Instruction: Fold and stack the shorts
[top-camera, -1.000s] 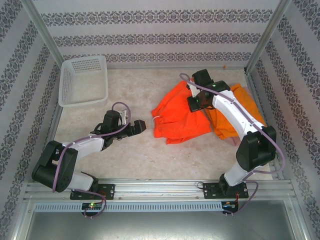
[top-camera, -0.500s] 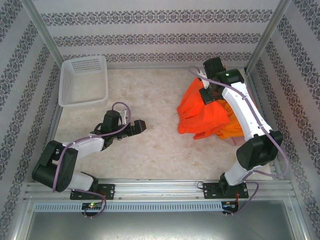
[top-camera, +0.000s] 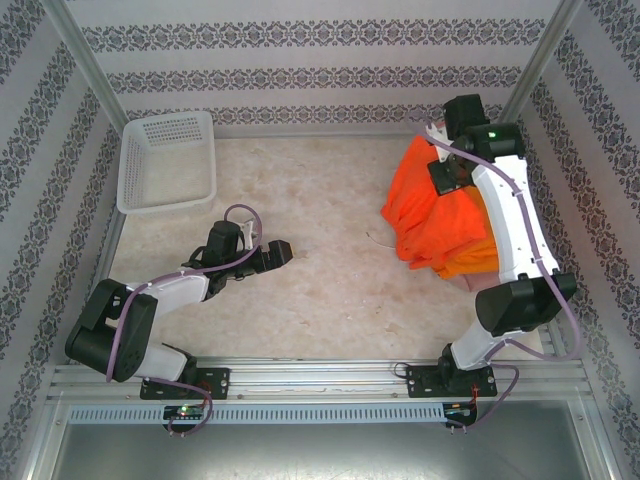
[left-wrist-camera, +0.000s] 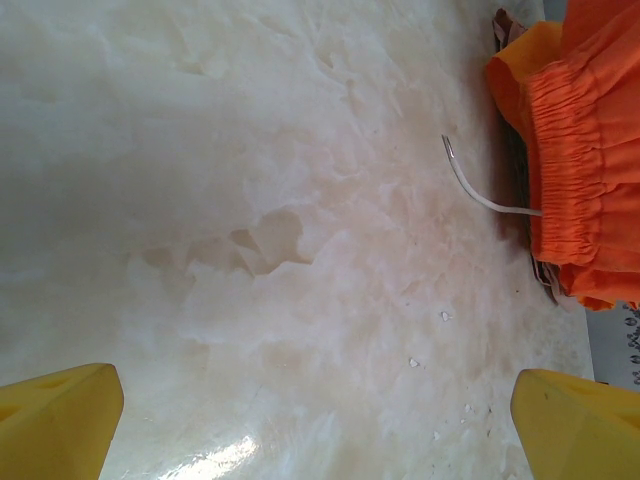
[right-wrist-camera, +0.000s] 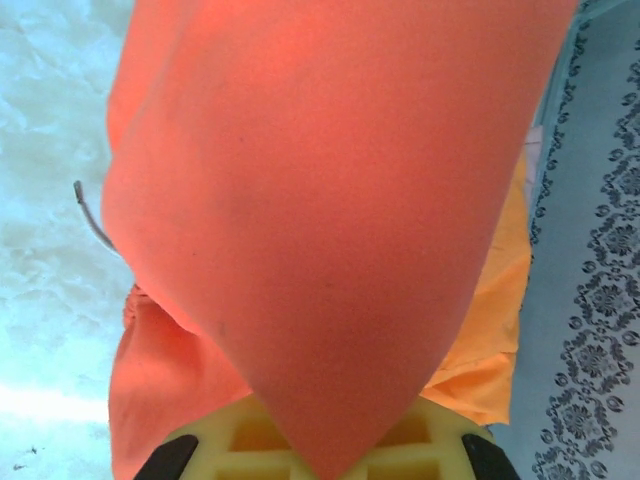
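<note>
While the left jaws stay spread, the right jaws, pinching orange shorts (top-camera: 420, 200), have dragged them rightward.

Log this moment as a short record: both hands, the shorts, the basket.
left hand: open, holding nothing, low over the table
right hand: shut on the red-orange shorts, cloth hanging from it, far right
other shorts: lighter orange pair, crumpled, partly under the held pair
basket: white, far left
stack: not yet begun
</note>
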